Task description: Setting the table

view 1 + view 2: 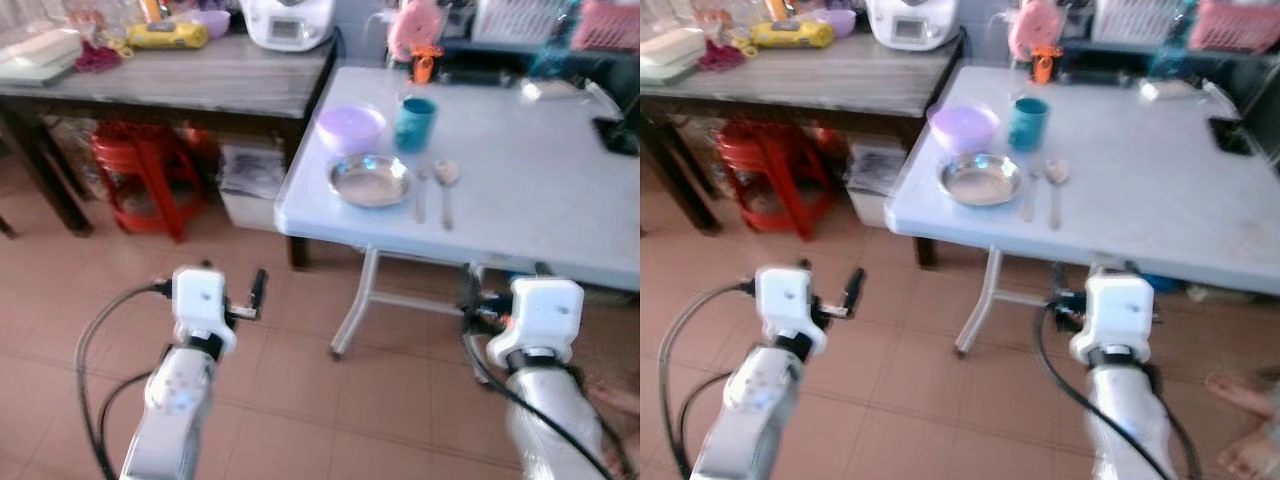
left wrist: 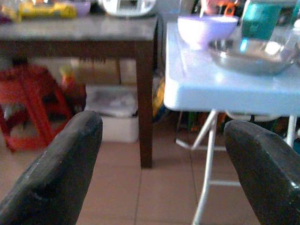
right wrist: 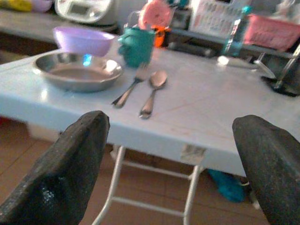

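left gripper [image 2: 161, 154]: fingers spread, empty, short of your table [image 1: 560, 210]
right gripper [image 3: 171, 159]: fingers spread, empty
table: plate [image 1: 370, 181], bowl [image 1: 351, 127], cup [image 1: 414, 122], fork [image 1: 421, 190], spoon [image 1: 446, 185] set together

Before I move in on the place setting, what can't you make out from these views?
- Inside of the teal cup: head views too blurred, its wall hides it in the right wrist view.
- Inside of the purple bowl: its wall hides it.
- Items on the wooden side table: blurred, cut by the top edge.
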`<state>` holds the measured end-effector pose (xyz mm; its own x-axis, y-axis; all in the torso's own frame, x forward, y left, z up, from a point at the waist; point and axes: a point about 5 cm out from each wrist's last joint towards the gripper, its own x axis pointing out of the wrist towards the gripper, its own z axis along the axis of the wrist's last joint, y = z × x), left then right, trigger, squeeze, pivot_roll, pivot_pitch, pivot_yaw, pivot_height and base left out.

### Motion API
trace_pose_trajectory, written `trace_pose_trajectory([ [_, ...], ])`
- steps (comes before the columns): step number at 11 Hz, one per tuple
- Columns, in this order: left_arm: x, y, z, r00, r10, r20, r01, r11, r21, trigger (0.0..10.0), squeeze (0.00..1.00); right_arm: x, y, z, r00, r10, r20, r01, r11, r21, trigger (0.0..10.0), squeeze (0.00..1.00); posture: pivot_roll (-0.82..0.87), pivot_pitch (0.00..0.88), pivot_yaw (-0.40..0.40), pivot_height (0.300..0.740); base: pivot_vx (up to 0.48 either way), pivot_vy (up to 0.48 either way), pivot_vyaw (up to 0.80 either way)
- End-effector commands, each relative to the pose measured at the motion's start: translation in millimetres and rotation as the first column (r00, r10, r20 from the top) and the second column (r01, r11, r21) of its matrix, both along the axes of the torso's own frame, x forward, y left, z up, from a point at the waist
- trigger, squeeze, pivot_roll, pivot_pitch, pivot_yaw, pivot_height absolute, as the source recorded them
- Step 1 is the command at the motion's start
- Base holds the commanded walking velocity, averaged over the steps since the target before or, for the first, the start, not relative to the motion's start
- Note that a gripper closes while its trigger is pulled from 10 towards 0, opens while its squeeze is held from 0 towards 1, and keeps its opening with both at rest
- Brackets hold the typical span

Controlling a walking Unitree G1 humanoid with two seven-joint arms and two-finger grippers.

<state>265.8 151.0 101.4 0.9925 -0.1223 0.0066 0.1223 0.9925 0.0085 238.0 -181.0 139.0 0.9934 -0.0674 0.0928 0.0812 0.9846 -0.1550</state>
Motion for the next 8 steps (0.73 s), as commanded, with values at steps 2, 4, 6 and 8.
trace_pose_trajectory([
  [2,0.9,3.1,4,1.0,-0.007,0.015,0.007,1.0,-0.019,10.0,0.0,4.3,1.8,6,1.0,0.01,0.02,-0.01,1.0,-0.009,10.0,0.0,-0.04,0.078,0.024,0.74,0.0,0.0,0.0],
  [4,0.7,0.6,5,0.999,-0.025,0.028,0.026,0.999,-0.028,10.0,0.0,6.8,6.0,7,0.999,0.029,0.027,-0.029,1.0,-0.009,10.0,0.0,-0.04,0.074,0.027,0.74,0.0,0.0,0.0],
  [6,0.3,-2.1,6,0.998,-0.046,0.037,0.047,0.998,-0.036,10.0,0.0,7.9,10.7,7,0.998,0.052,0.031,-0.051,0.998,-0.03,10.0,0.0,-0.04,0.076,0.03,0.74,0.126,0.0,0.0],
  [8,0.0,-4.6,6,0.998,-0.058,0.037,0.06,0.997,-0.04,10.0,0.0,7.1,11.2,6,0.998,0.05,0.027,-0.049,0.998,-0.044,10.0,0.0,-0.04,0.083,0.029,0.74,0.268,0.0,0.0],
])
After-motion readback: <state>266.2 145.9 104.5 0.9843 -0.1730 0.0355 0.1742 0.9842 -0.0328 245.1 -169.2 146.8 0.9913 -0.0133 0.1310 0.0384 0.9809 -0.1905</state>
